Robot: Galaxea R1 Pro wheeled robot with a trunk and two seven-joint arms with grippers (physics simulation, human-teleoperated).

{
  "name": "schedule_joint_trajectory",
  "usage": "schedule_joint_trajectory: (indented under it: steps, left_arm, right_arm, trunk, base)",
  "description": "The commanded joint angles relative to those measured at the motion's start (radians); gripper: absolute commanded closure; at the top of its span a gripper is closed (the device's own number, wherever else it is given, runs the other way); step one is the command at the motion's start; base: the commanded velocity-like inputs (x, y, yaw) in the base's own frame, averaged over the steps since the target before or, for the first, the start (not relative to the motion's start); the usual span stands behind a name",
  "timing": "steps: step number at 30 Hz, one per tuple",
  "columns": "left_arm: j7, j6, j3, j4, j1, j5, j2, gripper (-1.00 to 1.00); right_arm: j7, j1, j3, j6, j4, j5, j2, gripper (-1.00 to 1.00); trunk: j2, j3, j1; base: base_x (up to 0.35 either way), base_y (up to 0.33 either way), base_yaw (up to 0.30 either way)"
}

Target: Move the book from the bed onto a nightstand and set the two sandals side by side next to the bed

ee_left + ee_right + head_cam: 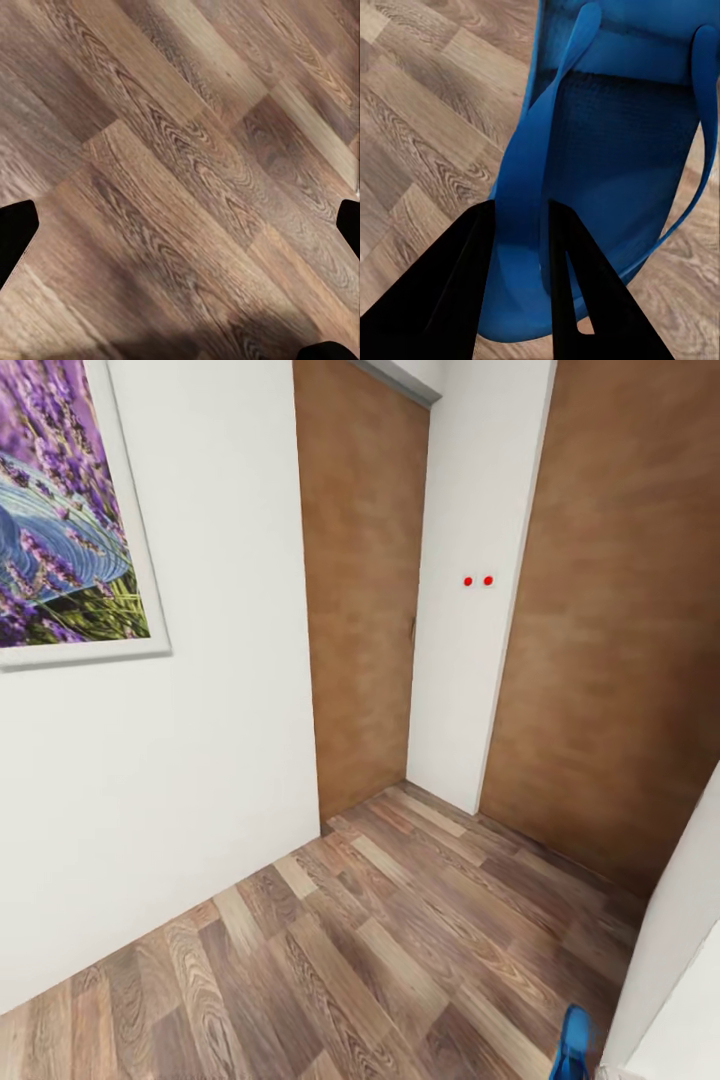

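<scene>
My right gripper (520, 214) is shut on the thin strap of a bright blue sandal (615, 150), whose sole hangs above the wood-plank floor. The same sandal (575, 1040) shows as a blue sliver at the bottom right of the head view. In the left wrist view, my left gripper (180, 229) is open, its dark fingertips (15, 232) far apart over bare planks with nothing between them. The book, the bed and the nightstand are out of view.
A white wall with a framed lavender picture (60, 510) stands at the left. Ahead are two brown wooden doors (365, 590) with a white wall strip (470, 660) between them. A white wall corner (680, 960) is close on the right. Wood floor (350, 960) lies ahead.
</scene>
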Motion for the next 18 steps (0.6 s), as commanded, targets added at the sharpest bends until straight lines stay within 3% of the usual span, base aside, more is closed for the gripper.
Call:
schedule_joint_trajectory:
  steps: [1,9,18]
  left_arm:
    - [-0.005,0.000,0.001,0.001,-0.001,0.006,0.000,-1.00]
    - [-0.005,0.000,0.002,0.003,-0.001,0.007,0.000,-1.00]
    - [-0.005,0.000,0.001,0.002,-0.001,0.006,0.000,-1.00]
  right_arm:
    - [0.005,0.000,0.007,-0.004,0.001,-0.009,0.000,1.00]
    - [0.004,0.000,0.007,-0.004,0.001,-0.009,0.000,1.00]
    - [0.004,0.000,0.007,-0.004,0.001,-0.009,0.000,1.00]
  trunk:
    - [-0.001,-0.001,0.000]
    - [-0.001,-0.001,0.000]
    - [-0.001,-0.001,0.000]
  base:
    - [0.079,0.000,0.291]
    - [0.230,0.000,0.291]
    - [0.029,0.000,0.291]
